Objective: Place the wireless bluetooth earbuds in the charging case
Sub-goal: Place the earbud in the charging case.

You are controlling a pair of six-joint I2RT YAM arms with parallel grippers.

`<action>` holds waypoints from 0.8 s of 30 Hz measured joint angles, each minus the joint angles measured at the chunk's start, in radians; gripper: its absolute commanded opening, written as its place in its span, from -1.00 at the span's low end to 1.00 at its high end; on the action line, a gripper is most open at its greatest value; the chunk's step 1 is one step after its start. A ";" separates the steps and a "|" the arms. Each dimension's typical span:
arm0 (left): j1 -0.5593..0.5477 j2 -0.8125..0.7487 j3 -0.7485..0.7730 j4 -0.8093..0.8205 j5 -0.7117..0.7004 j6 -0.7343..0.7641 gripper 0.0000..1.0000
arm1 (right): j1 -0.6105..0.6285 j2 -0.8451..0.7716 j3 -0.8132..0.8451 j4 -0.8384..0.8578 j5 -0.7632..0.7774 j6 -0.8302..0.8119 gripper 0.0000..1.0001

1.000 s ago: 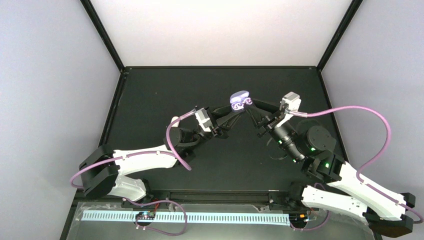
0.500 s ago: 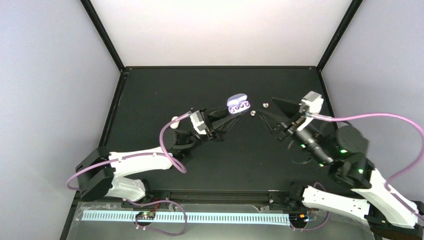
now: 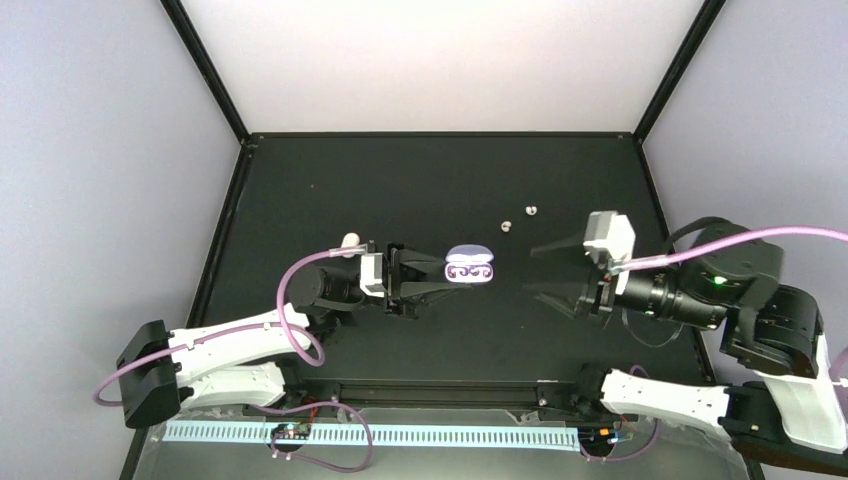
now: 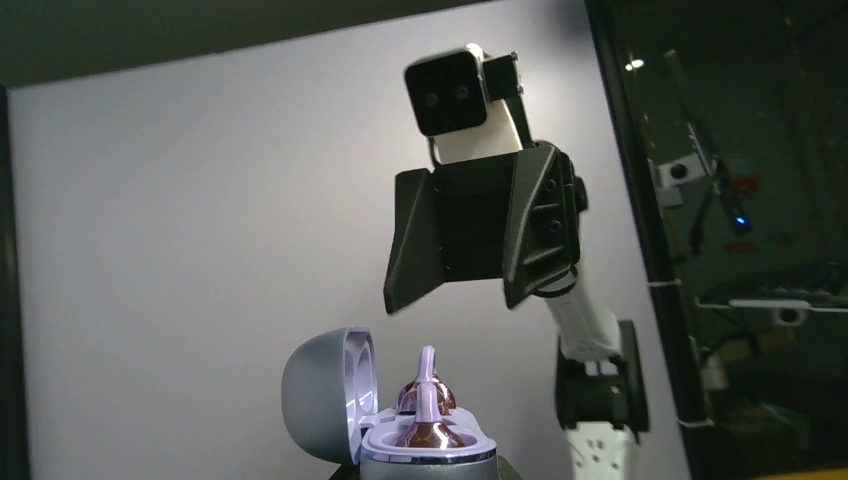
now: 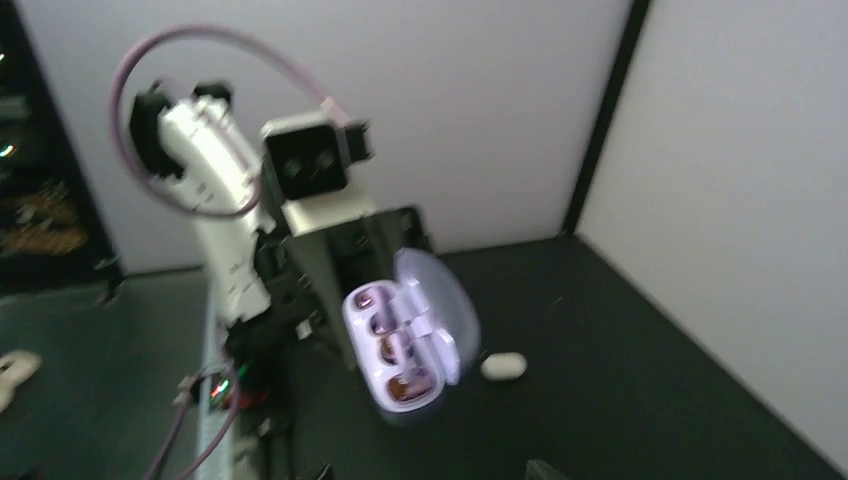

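Observation:
My left gripper point(image 3: 443, 272) is shut on the base of the open lavender charging case point(image 3: 468, 268) and holds it above the table. In the left wrist view two glossy purple earbuds point(image 4: 430, 432) sit in the case's wells, with the lid point(image 4: 322, 398) open to the left. Two white earbuds point(image 3: 506, 226) point(image 3: 532, 210) lie on the table behind the case. My right gripper point(image 3: 533, 270) is open and empty, pointing at the case from the right with a gap between them. The right wrist view shows the case point(image 5: 405, 335), blurred.
A small white case point(image 3: 350, 240) lies on the black table point(image 3: 300, 190) just behind the left wrist; it also shows in the right wrist view point(image 5: 503, 366). White walls and black frame posts enclose the table. Purple cables loop from both arms.
My left gripper has carried the case back toward the near side and lowered it. My right gripper has pulled away to the right and turned to face the case, open.

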 measured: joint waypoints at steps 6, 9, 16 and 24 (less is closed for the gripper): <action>0.000 0.003 -0.008 -0.058 0.092 -0.056 -0.97 | 0.000 0.037 -0.012 -0.111 -0.136 0.005 -0.16; 0.000 0.003 -0.012 -0.072 0.113 -0.074 -0.97 | 0.000 0.044 -0.018 -0.119 -0.170 0.010 -0.23; 0.000 0.003 -0.012 -0.108 0.135 -0.086 -0.97 | 0.000 0.047 -0.047 -0.110 -0.187 0.010 -0.33; 0.000 0.003 -0.012 -0.129 0.145 -0.085 -0.97 | 0.000 0.082 -0.089 -0.072 -0.217 0.010 -0.46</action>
